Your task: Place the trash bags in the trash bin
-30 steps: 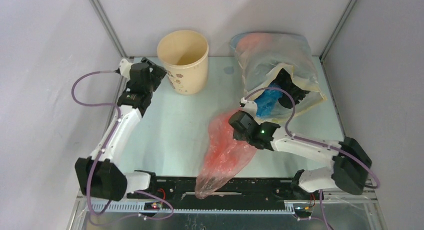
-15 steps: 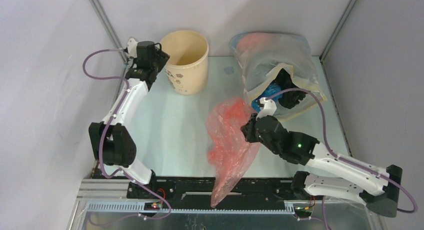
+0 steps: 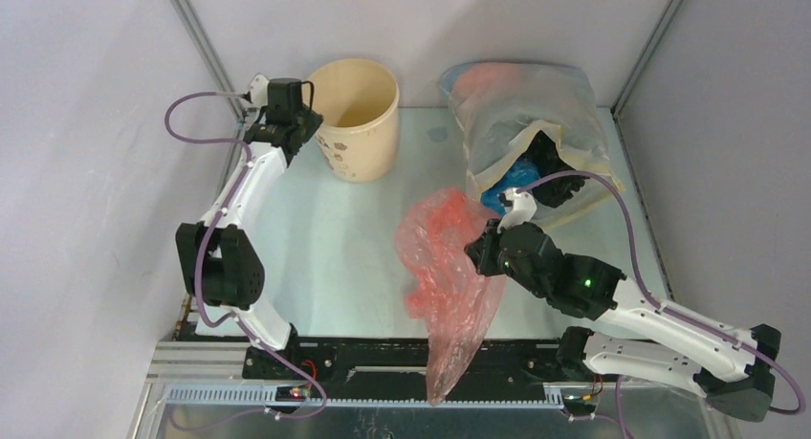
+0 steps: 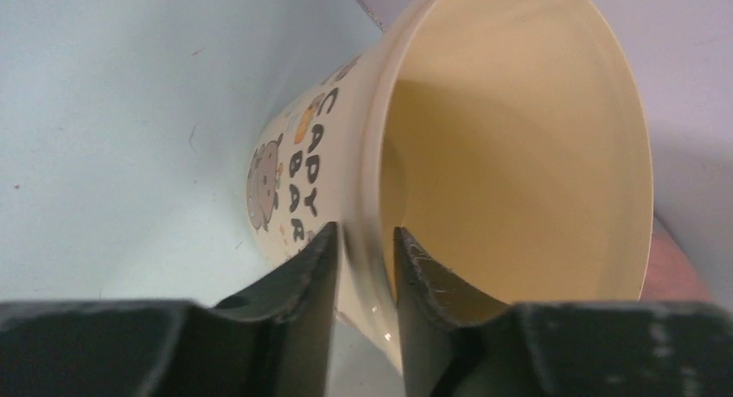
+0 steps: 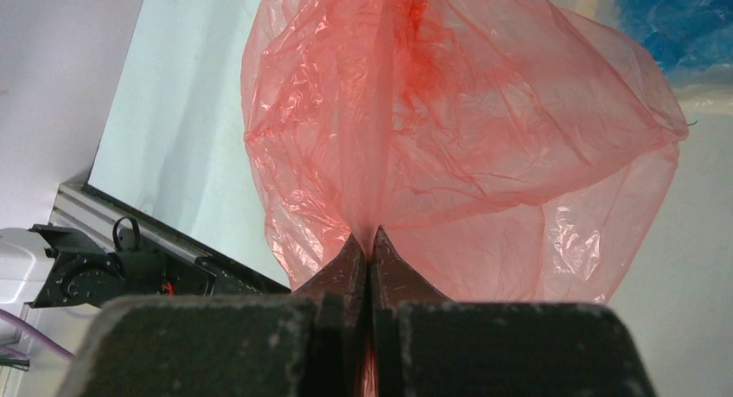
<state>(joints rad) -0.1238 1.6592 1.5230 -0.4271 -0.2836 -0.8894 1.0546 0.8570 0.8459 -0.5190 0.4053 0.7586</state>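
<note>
The cream trash bin [image 3: 354, 123] with dark printed motifs stands upright at the back left, and nothing shows inside it [image 4: 519, 155]. My left gripper [image 3: 304, 109] straddles its left rim [image 4: 365, 241], one finger [image 4: 302, 284] outside the wall and the other [image 4: 423, 284] inside, both closed against it. A crumpled red trash bag [image 3: 445, 267] hangs over the middle of the table, reaching past the front rail. My right gripper [image 3: 483, 252] is shut on a pinch of its film [image 5: 369, 240]; the bag [image 5: 449, 137] balloons out beyond the fingertips.
A large clear plastic sack [image 3: 521, 104] lies at the back right with a blue bag [image 3: 507, 179] and other coloured bags inside; the blue one shows in the right wrist view [image 5: 674, 16]. A black rail [image 3: 383, 358] runs along the near edge. Grey walls enclose the table.
My left arm moved across to the bin and its jaws narrowed onto the rim. My right arm lifted the red bag off the table and carried it slightly right and toward the front.
</note>
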